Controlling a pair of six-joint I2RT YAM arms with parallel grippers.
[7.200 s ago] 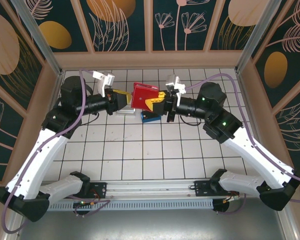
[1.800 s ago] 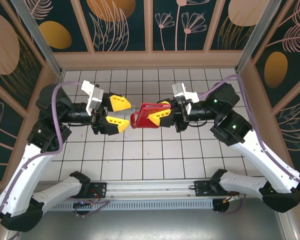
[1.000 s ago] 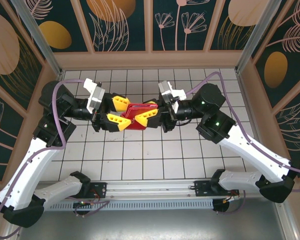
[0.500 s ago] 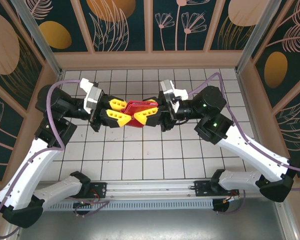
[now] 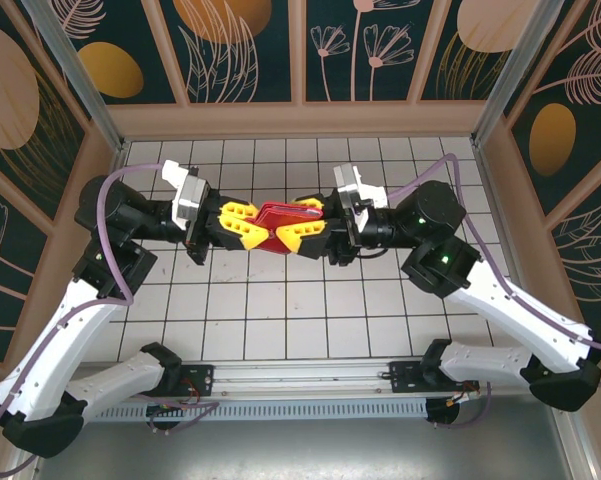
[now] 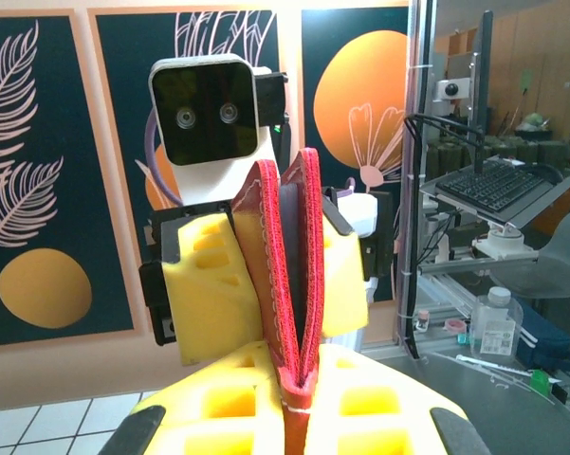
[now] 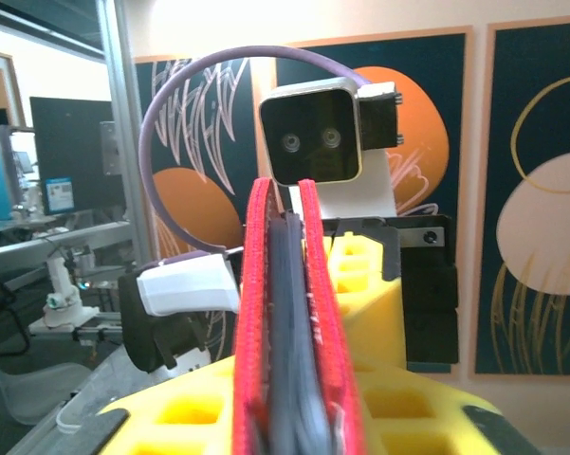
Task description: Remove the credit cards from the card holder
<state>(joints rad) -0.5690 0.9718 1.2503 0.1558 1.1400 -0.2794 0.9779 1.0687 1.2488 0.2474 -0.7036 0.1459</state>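
My left gripper (image 5: 248, 222) is clamped on one end of the red card holder (image 5: 282, 211), my right gripper (image 5: 300, 229) pinching the opposite end.

Both arms reach inward with elbows raised and wrists level, facing each other, so the left gripper (image 5: 250, 224) and right gripper (image 5: 295, 234) meet almost tip to tip above mid-table, each pair of yellow fingers clamped on an opposite edge of the holder (image 5: 280, 212).
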